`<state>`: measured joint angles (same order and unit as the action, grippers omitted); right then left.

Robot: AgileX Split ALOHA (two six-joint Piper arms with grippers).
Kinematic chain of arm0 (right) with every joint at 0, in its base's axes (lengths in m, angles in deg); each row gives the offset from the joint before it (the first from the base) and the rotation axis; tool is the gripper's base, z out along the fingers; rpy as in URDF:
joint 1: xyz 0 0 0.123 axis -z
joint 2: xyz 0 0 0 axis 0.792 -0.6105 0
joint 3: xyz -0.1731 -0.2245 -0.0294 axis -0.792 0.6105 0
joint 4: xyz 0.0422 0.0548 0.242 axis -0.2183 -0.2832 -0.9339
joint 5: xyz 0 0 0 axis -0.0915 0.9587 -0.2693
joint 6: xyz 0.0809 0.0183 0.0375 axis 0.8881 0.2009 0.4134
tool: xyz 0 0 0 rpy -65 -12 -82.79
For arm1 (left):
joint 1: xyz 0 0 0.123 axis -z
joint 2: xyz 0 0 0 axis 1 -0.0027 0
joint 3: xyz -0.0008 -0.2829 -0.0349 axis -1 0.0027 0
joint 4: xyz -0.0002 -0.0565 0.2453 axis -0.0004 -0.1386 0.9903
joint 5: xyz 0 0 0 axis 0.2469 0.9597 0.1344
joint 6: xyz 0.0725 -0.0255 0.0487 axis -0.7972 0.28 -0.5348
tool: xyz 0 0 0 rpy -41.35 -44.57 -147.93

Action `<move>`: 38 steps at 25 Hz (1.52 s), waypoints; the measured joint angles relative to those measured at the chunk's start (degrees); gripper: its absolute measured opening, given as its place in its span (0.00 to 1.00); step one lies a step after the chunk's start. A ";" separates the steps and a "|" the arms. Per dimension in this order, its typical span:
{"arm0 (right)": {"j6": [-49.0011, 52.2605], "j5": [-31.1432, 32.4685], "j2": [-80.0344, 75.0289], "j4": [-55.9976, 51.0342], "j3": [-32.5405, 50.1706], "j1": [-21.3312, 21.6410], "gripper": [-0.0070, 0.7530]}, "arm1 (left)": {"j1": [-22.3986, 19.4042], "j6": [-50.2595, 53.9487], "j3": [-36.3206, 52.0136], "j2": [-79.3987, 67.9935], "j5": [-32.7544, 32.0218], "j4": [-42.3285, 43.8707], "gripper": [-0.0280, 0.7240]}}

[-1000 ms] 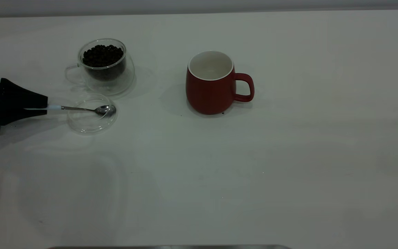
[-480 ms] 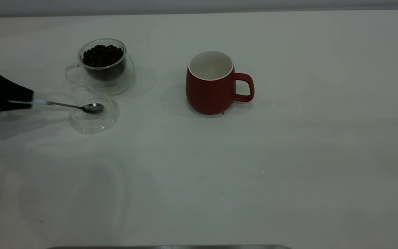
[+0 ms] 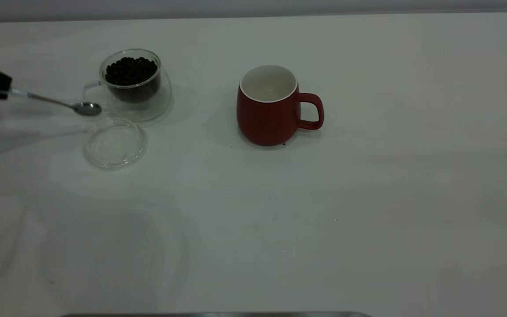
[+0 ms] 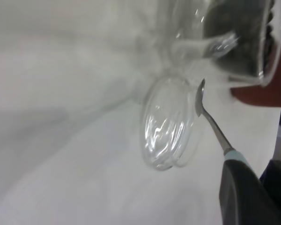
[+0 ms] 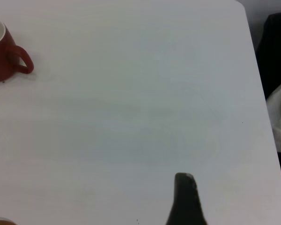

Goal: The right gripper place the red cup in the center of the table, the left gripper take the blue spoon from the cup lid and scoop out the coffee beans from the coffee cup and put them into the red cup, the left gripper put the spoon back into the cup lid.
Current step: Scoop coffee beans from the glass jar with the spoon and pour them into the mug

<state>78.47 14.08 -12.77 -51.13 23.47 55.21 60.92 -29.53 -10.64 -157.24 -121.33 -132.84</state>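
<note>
The red cup [image 3: 267, 114] stands upright near the middle of the table [image 3: 368, 198], handle toward the right, its inside white and bare. At the far left edge my left gripper [image 3: 2, 88] is shut on the handle of the blue spoon [image 3: 55, 102]. The spoon bowl hangs in the air just left of the coffee cup [image 3: 135, 90], above the table. The coffee beans [image 3: 130, 71] fill that glass cup. The cup lid [image 3: 115, 143] lies bare in front of it. In the left wrist view the spoon [image 4: 210, 124] points past the lid [image 4: 171, 124]. Only one finger [image 5: 185, 199] of the right gripper shows, far from the red cup [image 5: 1, 56].
The table's far edge runs along the back of the exterior view. A metal strip [image 3: 214, 314] lies along the near edge. In the right wrist view the table's edge [image 5: 260, 89] borders something dark.
My left gripper has lifted the spoon out of the cup lid and drawn it left and toward the back. The lid now lies bare. The red cup has not moved.
</note>
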 joint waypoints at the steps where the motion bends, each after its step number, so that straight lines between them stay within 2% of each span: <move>1: 0.00 0.00 0.00 0.00 0.00 0.00 0.78 | 0.00 0.93 -0.36 0.27 -0.16 0.09 0.20; 10: 0.06 0.00 0.00 0.00 0.00 0.00 0.78 | 1.47 6.13 -0.65 2.38 -0.35 0.78 0.20; 24: 0.06 0.00 0.00 0.00 0.00 0.00 0.78 | 9.85 10.20 -6.62 6.43 -0.75 1.27 0.20; 26: 0.06 0.00 0.00 0.00 0.00 0.00 0.78 | 10.56 7.89 -7.55 6.49 -0.75 1.21 0.20; 34: 0.02 0.00 0.00 0.00 0.00 0.00 0.78 | 14.88 -13.99 -7.67 5.61 -0.75 1.27 0.20; 38: 0.02 0.00 0.00 0.00 0.00 0.00 0.78 | 14.83 -18.00 -7.67 5.05 -0.75 1.43 0.20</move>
<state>78.48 14.08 -12.77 -51.13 23.47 55.21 75.75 -47.53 -18.31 -152.19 -122.08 -131.41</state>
